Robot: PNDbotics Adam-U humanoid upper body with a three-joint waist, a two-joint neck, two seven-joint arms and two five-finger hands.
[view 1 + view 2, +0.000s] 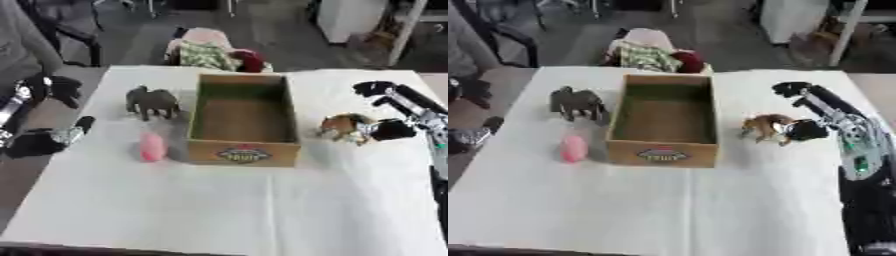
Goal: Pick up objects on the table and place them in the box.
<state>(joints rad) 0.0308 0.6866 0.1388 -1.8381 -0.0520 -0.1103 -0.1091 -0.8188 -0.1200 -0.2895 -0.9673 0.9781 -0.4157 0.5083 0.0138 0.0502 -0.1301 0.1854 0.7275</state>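
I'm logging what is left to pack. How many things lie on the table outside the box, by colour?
Grey: 1, the elephant
Pink: 1, the small rounded thing
Brown: 1, the animal figure at the right hand
Total: 3; nothing shows inside the box.

White table (262,215) bears box (242,120), elephant (152,101), pink object (152,147), brown animal (765,125).

Open cardboard box (243,120) (empty) between grey elephant (152,102), brown animal (766,126).
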